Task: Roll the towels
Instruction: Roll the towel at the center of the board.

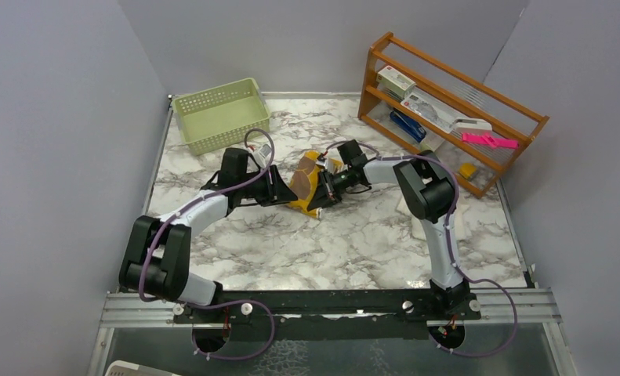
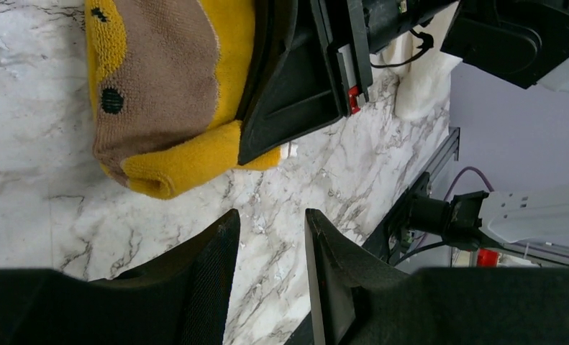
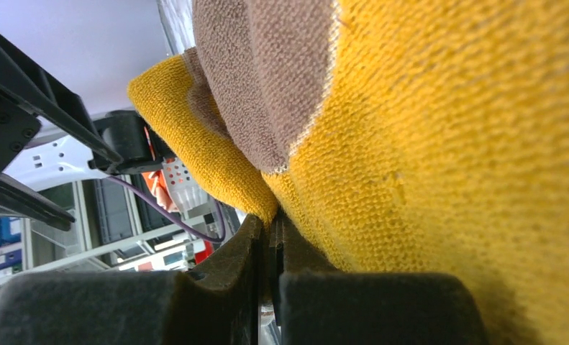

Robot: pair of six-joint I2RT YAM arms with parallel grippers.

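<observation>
- Marble-patterned table (image 1: 353, 251) inside plain grey walls; green basket (image 1: 220, 113) at upper left of the top view, wooden rack (image 1: 447, 110) at upper right.
- Mustard-yellow towel (image 1: 310, 184) bunched into an upright heap at upper centre of the table, between the two wrists; tan patches showing; lower fold seemingly resting on the marble.
- Right gripper (image 3: 270, 251) pinched tight on a yellow edge of that towel; jaws fully together on the cloth.
- Left gripper (image 2: 270, 223) parted by a narrow gap, holding nothing, hovering just beside the towel's lower fold.
- Cream-white towel (image 1: 462, 223) lying at right of the top view, partly under the right arm; untouched by either gripper.
- Likely step: gathering the yellow towel for rolling; no roll formed yet, so probably early in the task.
- To do it well: lay the cloth flat first and smooth the folds; pin one end with the left gripper and turn with the right; keep tension even and the roll square to the edge; watch for collision between the closely spaced wrists.
</observation>
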